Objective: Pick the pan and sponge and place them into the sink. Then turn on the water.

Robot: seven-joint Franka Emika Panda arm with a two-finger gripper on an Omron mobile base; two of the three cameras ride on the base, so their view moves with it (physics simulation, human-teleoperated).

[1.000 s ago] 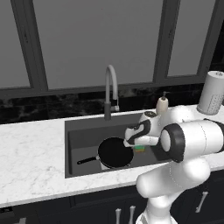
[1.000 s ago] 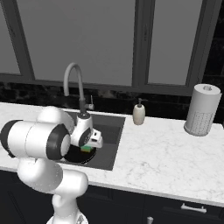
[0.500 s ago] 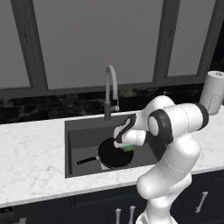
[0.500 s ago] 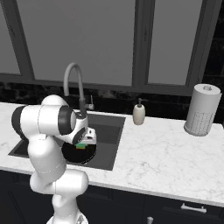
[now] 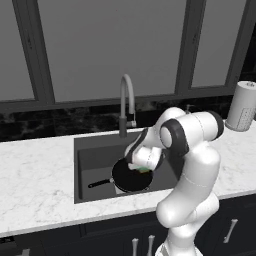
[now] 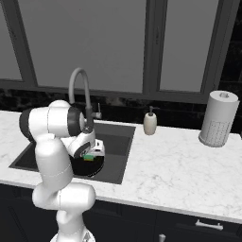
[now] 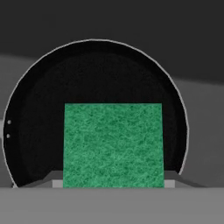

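Round flat black frying pan [image 5: 131,176] sits on the bottom of the dark grey recessed sink [image 5: 92,152], centre of left base view, short handle pointing lower left. Small green rectangular sponge [image 7: 113,145] fills the lower middle of the hand view with the pan directly behind it; a sliver of green shows under the white wrist in the right base view [image 6: 89,157].

Two-finger gripper [image 5: 142,169] hangs low over the pan. Sponge sits right at the finger line, so it looks clamped on the sponge, with the finger tips showing at both its sides. Cannot tell if it's held or already let go.

Risks from here:
- Sponge would land in the pan, not on the basin floor. Still inside the sink, probably fine.
- If the sponge sticks to a finger on opening, it gets dragged out on retreat.
- Wrist is close to the pan rim; a sideways exit could knock it.
- Tall grey gooseneck faucet [image 5: 127,104] stands just behind the arm, upper centre. Rising toward its side lever [image 6: 97,115], elbow could clip the spout.
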